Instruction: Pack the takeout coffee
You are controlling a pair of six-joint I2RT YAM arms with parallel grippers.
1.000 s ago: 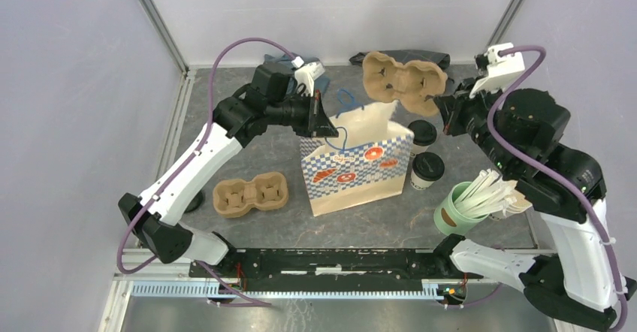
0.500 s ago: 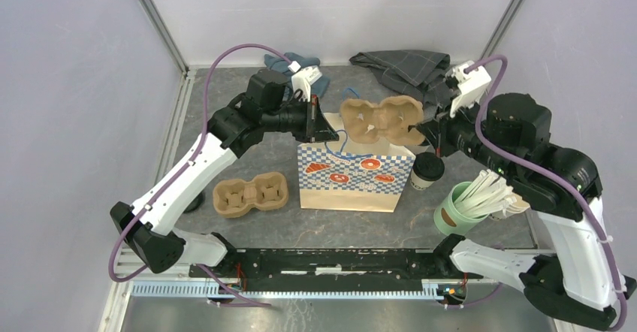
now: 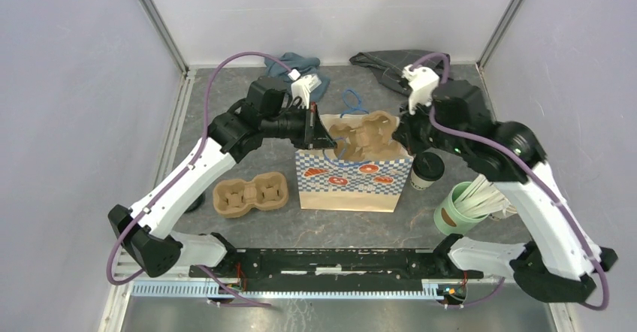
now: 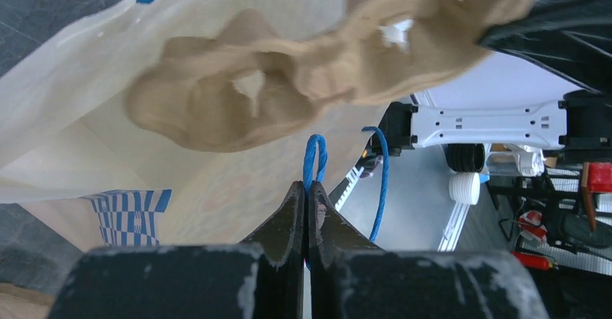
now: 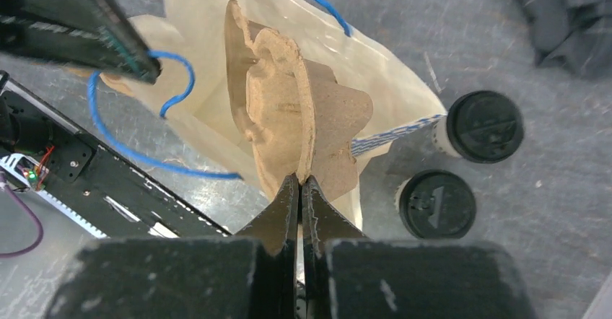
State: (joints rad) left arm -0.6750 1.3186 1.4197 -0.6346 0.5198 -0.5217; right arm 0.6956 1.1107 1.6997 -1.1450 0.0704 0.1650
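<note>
A paper bag (image 3: 353,183) with a blue checked pattern stands upright at the middle of the table. My left gripper (image 4: 304,186) is shut on its blue rope handle (image 4: 315,160) and holds the mouth open. My right gripper (image 5: 299,180) is shut on the edge of a brown pulp cup carrier (image 5: 289,110), which hangs partly inside the bag's mouth (image 3: 366,137). Two takeout coffees with black lids (image 5: 484,126) (image 5: 436,203) stand on the table just right of the bag. In the top view only one coffee (image 3: 427,168) shows; my right arm hides the other.
A second brown carrier (image 3: 250,194) lies left of the bag. A mint-green cup with white sticks (image 3: 458,208) stands at the right front. A grey cloth (image 3: 390,65) and a blue cloth (image 3: 289,65) lie at the back.
My right gripper has carried the carrier from the back right, left and down into the bag's mouth. The bag has turned to face the front squarely under my left gripper.
</note>
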